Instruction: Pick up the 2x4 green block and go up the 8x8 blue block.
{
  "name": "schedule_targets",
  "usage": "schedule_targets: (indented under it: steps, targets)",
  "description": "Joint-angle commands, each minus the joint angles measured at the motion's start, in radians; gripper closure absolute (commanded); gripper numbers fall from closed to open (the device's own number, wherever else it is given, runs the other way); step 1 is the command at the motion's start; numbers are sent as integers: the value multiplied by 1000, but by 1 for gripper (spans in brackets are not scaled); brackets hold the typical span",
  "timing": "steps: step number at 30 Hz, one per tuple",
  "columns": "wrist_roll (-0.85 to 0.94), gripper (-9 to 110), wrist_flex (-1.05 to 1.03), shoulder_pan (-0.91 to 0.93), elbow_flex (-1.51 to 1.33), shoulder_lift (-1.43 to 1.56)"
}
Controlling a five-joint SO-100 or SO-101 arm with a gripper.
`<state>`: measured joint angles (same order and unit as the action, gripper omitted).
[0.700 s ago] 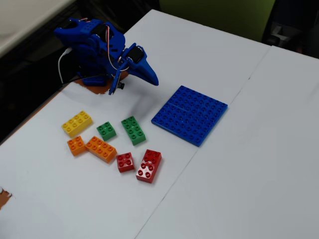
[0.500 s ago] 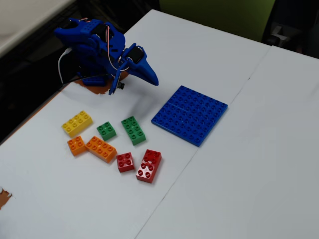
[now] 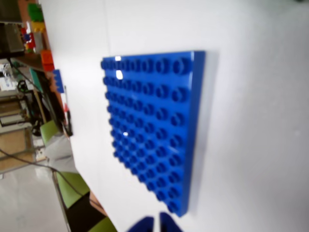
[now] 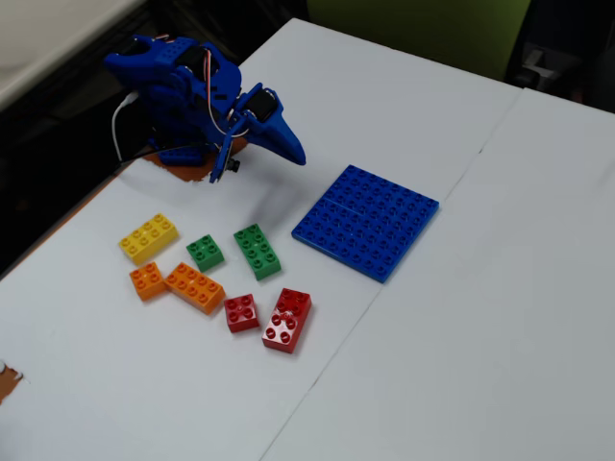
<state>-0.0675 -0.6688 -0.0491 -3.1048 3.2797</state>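
The green block [image 4: 258, 251] lay flat on the table [image 4: 461, 327], well below-left of the jaws in the fixed view, untouched. The blue plate [image 4: 366, 221] lay below-right of them. The gripper [image 4: 296, 154] hung empty above, tips together.

No visible change in arm [image 4: 192, 96], bricks or blue plate [image 4: 366, 221] since earlier.

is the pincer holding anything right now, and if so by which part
Nothing is held. The pincer hangs closed and empty above the table near the arm's base, while the 2x4 green block lies untouched on the table beside the 8x8 blue block.
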Motion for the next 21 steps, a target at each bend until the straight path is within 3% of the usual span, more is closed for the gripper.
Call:
schedule_targets:
  steps: [1, 21]
  targets:
    - [5, 101, 0, -3, -41, 40]
    - [38, 101, -3, -6, -43, 41]
